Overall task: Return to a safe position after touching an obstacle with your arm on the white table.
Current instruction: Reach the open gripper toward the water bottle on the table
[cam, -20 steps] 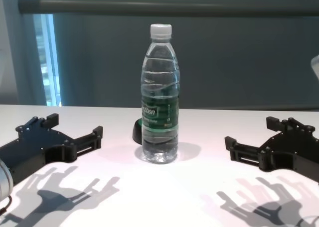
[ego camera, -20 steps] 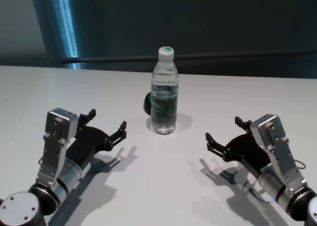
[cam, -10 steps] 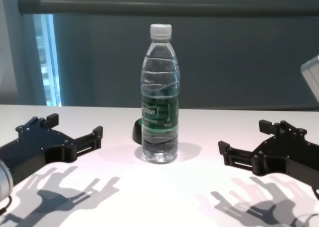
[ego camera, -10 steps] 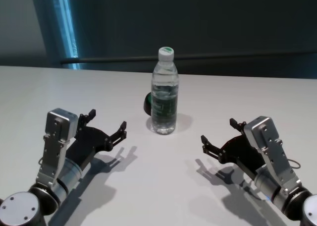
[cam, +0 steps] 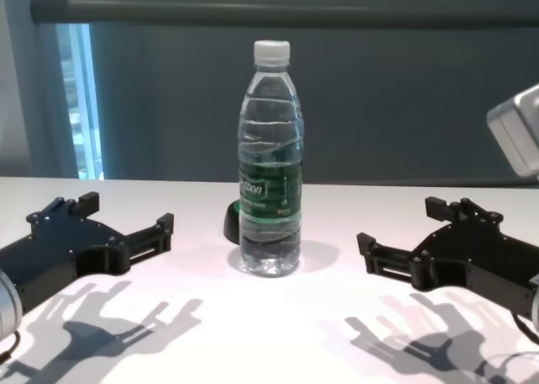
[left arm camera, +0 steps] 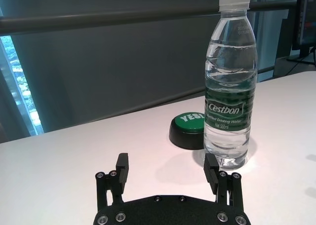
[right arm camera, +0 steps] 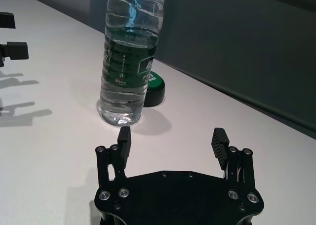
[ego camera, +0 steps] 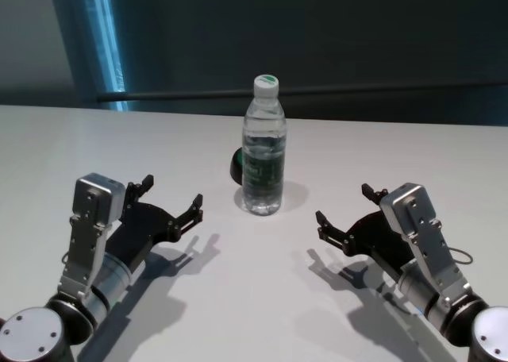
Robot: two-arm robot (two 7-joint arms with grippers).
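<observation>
Item 1: broad, plain white matte worktop [ego camera: 262, 298], carrying all the items below.

Item 2: tall clear plastic water bottle with white screw cap and dark green label band [ego camera: 263, 148]. Stands upright near the middle of the worktop, between the two arms and farther out than both. Part-filled with clear water. The label reads "Cestbon" in the left wrist view [left arm camera: 230, 82]. Nothing touches it.

Item 3: low round black-based button with a green top [left arm camera: 188, 130], resting on the worktop just behind the bottle on the robot's left side. White lettering on top, apparently "YES", though the bottle cuts it off.

Item 4: left gripper [ego camera: 171, 198], black, two-fingered, low over the worktop on the robot's left, pointing towards the bottle but well short of it. Jaws spread wide, nothing between them.

Item 5: right gripper [ego camera: 345, 207], same pattern, low over the worktop on the robot's right, aimed inward at the bottle and standing clear of it. Jaws spread wide, nothing held. Both grippers cast sharp shadows on the worktop beneath them.
</observation>
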